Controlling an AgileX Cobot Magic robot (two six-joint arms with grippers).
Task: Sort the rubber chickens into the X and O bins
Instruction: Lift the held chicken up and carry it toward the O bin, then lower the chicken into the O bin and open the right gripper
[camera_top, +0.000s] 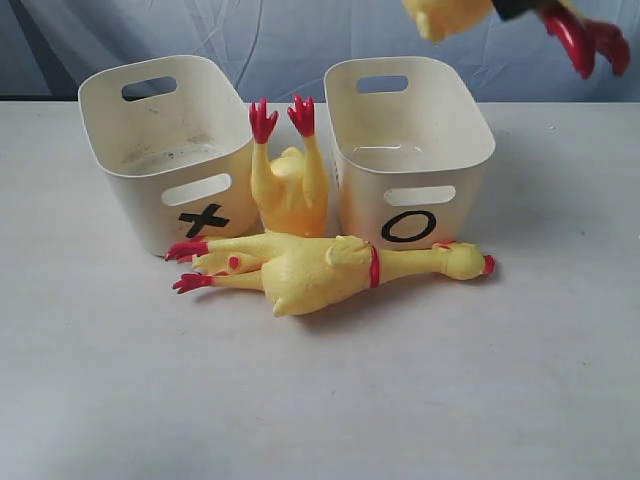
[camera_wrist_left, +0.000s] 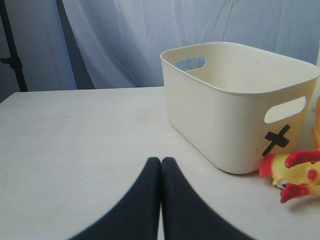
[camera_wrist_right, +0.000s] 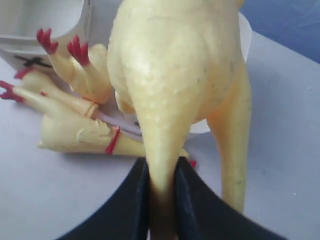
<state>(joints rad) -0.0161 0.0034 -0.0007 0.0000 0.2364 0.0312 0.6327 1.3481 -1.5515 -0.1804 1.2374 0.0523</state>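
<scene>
Right end effector clamped on yellow rubber chicken aloft near cream plastic O bin, left end effector pinched empty beside X bin; three chickens, two bins, whole chicken lying on white surface, another feet-up between bins.

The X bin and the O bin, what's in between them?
A yellow chicken body, red feet up, stands between the X bin and O bin, in the exterior view.

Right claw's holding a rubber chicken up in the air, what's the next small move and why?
Probably carry the right claw down and slightly left in the exterior view until its rubber chicken hangs over the O bin. The claw is clamped on the toy high up, and that bin sits nearest and looks empty.
</scene>
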